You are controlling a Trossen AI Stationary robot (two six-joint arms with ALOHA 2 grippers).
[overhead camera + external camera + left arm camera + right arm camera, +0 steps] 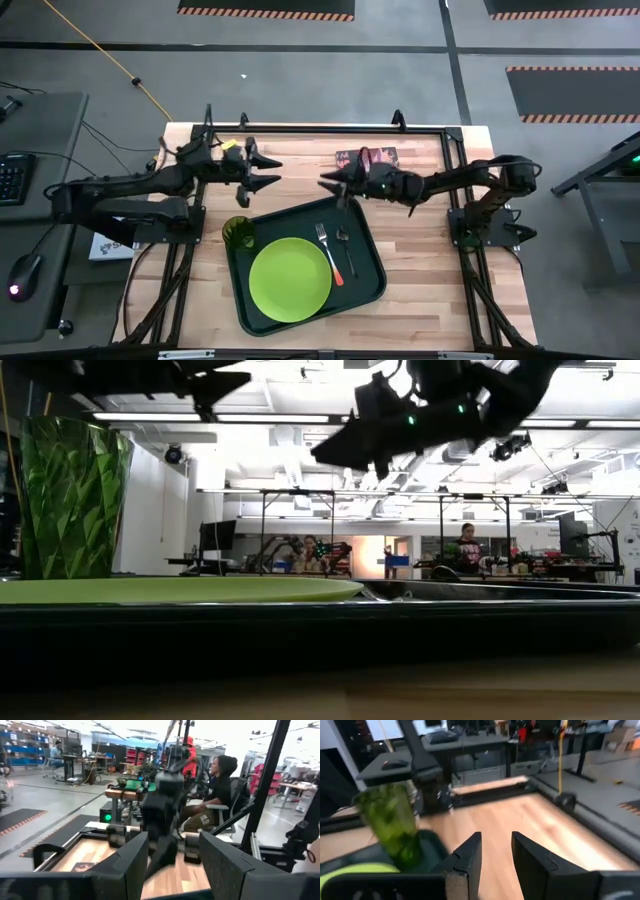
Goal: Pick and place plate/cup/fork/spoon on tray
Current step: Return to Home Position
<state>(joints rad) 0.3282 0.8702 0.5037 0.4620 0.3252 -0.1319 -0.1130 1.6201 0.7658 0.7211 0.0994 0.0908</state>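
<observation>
The dark-green tray (pixel 370 285) lies on the table's middle. On it rest the lime-green plate (pixel 290 280), the dark-green cup (pixel 238 233) upright at its far left corner, the orange-handled fork (pixel 330 255) and the small dark spoon (pixel 345 250) beside the plate. The plate (pixel 170 591) and cup (pixel 72 500) also show in the low view, and the cup (pixel 392 822) in the right wrist view. My left gripper (pixel 275 172) is open and empty above the table, left of the tray's far edge. My right gripper (pixel 325 183) is open and empty above the tray's far edge.
A small reddish book (pixel 367 157) lies at the table's far side behind my right gripper. Black frame rails run along the table's edges. People sit at desks in the room beyond (pixel 220 790). Bare wood lies right of the tray.
</observation>
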